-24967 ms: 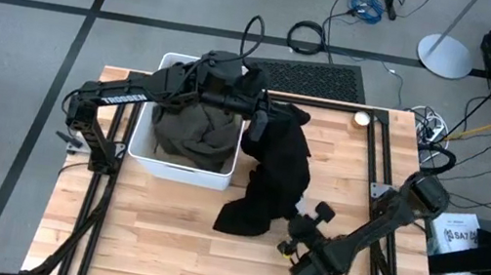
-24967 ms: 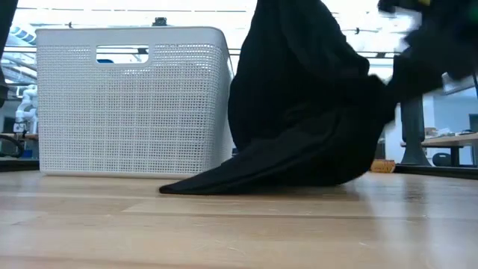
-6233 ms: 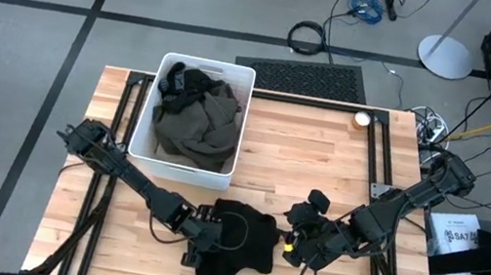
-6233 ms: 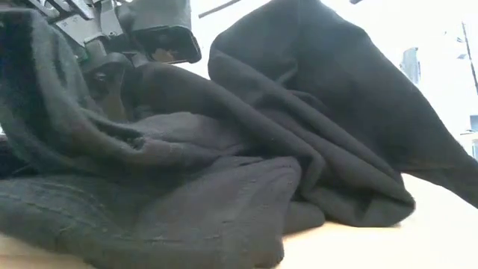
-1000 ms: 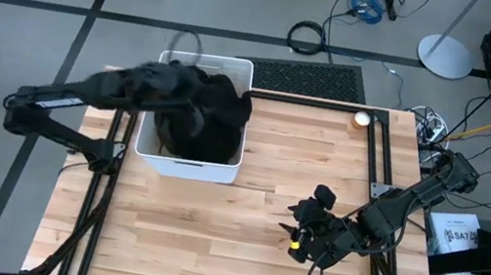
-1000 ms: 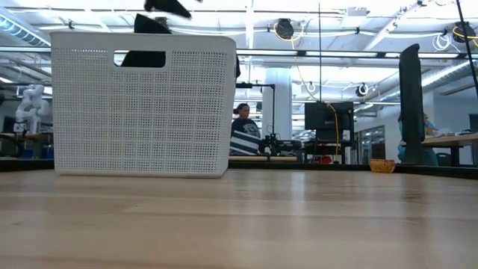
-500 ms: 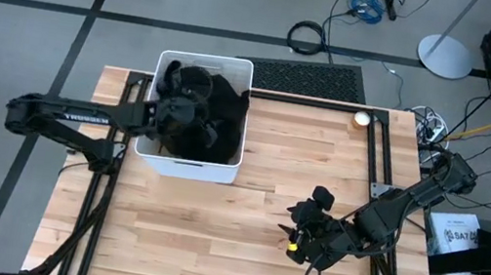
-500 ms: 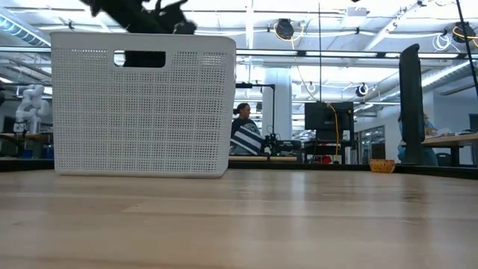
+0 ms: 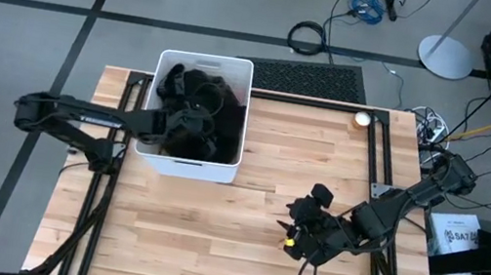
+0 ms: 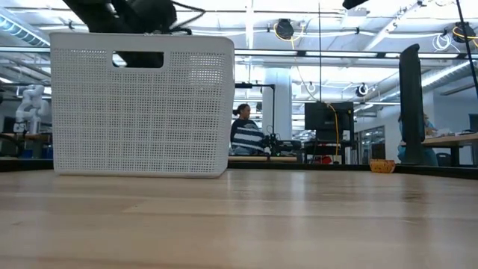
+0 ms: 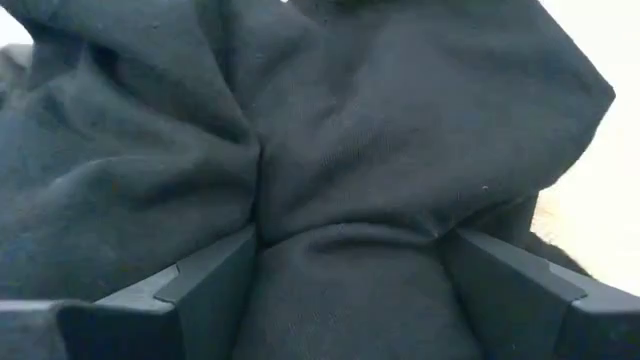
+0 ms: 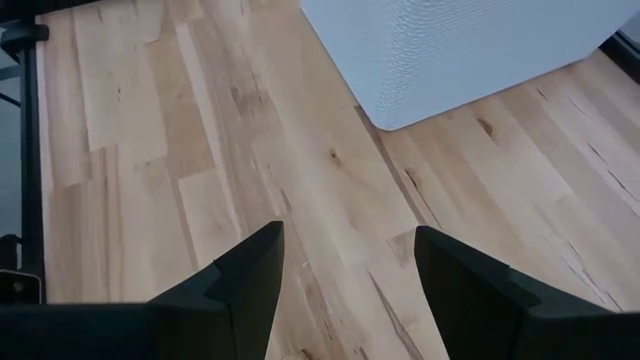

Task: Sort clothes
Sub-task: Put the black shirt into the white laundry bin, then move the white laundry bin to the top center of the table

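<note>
Left gripper: we see the left gripper (image 9: 189, 129) down inside the white bin (image 9: 226, 166), its jaws spread wide with black cloth bulging between the fingers (image 11: 200, 290) rather than pinched by them.

Right gripper: the right gripper (image 9: 299, 233) hovers over bare wood at the near right of the table (image 9: 238, 245), jaws spread apart with nothing between them; it waits.

Clothes: the clothes (image 9: 192, 114) all sit heaped in the bin, black folds on top; from above we make out no garment on the tabletop.

What has changed: a few seconds ago a black garment lay crumpled on the near part of the table under the left gripper. A second ago that arm was swinging it over the bin's rim. Now the cloth is in the bin and the arm has sunk lower with it, while the fingers have opened wide.

Low view: across the table we see only the bin's perforated wall (image 10: 142, 104) and the dark arm above its rim (image 10: 142, 13); the wood in front carries no cloth.

Meaning for the task: we judge that the black piece is delivered and the table has no loose clothes left to sort.

Risk: the cloth presses close around the fingers, so we think a fold could cling when the left arm lifts out.

Right arm's view: it shows wood and a corner of the bin (image 12: 470, 50).
</note>
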`<state>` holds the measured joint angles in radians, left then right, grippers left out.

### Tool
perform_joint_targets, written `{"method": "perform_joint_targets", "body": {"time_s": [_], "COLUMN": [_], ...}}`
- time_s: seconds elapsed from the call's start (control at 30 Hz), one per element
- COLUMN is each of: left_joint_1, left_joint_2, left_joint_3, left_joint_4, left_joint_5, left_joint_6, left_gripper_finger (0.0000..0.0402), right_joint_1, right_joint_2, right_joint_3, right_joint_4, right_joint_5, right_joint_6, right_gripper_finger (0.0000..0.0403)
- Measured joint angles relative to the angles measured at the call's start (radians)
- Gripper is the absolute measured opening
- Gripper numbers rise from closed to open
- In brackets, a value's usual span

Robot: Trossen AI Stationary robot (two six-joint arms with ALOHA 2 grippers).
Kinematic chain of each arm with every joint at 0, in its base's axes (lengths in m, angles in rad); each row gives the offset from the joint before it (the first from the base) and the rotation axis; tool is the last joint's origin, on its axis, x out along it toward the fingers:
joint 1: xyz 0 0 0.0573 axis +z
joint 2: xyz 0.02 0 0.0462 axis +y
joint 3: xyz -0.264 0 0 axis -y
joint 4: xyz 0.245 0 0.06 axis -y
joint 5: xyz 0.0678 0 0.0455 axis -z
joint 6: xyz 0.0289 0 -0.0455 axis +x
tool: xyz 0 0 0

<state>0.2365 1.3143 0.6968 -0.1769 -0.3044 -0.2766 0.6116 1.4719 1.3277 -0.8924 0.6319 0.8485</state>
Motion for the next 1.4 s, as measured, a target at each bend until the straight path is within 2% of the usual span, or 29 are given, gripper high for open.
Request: {"method": "perform_joint_targets", "body": {"time_s": [0.13,0.27,0.47,0.7,0.97,1.13,1.3,1.37,1.4], "left_joint_1": [0.015,0.015,-0.002,-0.005,-0.041,-0.096,-0.202,-0.245,-0.262], "left_joint_2": [0.064,0.05,-0.082,-0.232,-0.39,-0.482,-0.53,-0.532,-0.533], "left_joint_3": [0.002,0.007,0.066,0.147,0.201,0.204,0.179,0.174,0.174], "left_joint_4": [0.033,0.033,-0.054,-0.186,-0.16,-0.062,0.042,0.039,0.021], "left_joint_5": [0.061,0.09,0.137,0.131,0.12,0.164,0.176,0.125,0.061], "left_joint_6": [-0.005,0.006,0.032,0.073,0.08,0.081,0.081,0.082,0.08], "left_gripper_finger": [0.0317,0.0317,0.0317,0.0317,0.0317,0.0317,0.0317,0.0317,0.0317], "right_joint_1": [-0.004,-0.003,-0.004,-0.004,-0.055,-0.079,-0.088,-0.091,-0.102], "right_joint_2": [0.0,0.0,0.001,-0.002,-0.08,-0.172,-0.268,-0.298,-0.31], "right_joint_3": [0.0,0.0,0.0,0.0,0.0,0.0,0.0,0.0,0.0], "right_joint_4": [0.001,0.006,0.006,0.007,0.068,0.134,0.191,0.201,0.212], "right_joint_5": [0.0,0.0,-0.001,-0.001,-0.003,-0.024,-0.078,-0.08,-0.08], "right_joint_6": [0.0,0.001,0.002,-0.001,-0.075,-0.215,-0.308,-0.327,-0.336], "right_gripper_finger": [0.0212,0.0212,0.0212,0.0212,0.0212,0.0212,0.0212,0.0212,0.0212]}}
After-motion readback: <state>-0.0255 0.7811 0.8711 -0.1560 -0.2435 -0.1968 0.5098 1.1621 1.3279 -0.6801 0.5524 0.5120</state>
